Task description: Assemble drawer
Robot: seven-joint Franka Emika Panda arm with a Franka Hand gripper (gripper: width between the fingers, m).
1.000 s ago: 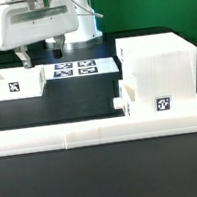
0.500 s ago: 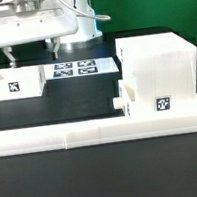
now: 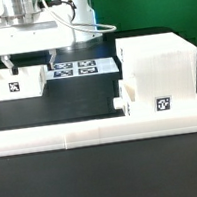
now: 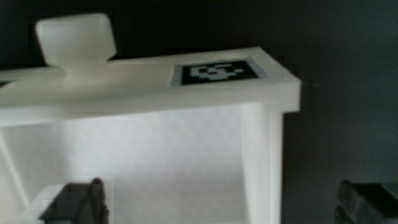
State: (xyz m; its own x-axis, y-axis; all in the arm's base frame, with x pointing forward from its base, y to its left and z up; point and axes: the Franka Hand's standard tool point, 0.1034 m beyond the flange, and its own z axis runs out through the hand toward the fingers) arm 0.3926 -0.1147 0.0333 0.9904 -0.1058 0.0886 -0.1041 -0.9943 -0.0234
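The tall white drawer housing (image 3: 158, 63) stands at the exterior view's right. One tray (image 3: 137, 99) is partly slid into it, with its knob (image 3: 118, 101) and tag facing out. A second, loose tray (image 3: 16, 83) lies at the exterior view's left. My gripper (image 3: 29, 66) hangs open just above that tray. In the wrist view the loose tray (image 4: 151, 140) shows its tag (image 4: 217, 72) and knob (image 4: 75, 42). My gripper (image 4: 222, 203) is open there, with one fingertip (image 4: 75, 200) over the tray's inside and the other over the dark table, the tray's side wall between them.
The marker board (image 3: 82, 66) lies between the loose tray and the housing. A long low white L-shaped border wall (image 3: 91, 134) runs along the front. The table is black.
My gripper has moved toward the exterior view's left, still over the loose tray's side wall. It stays open. The trays and housing have not moved.
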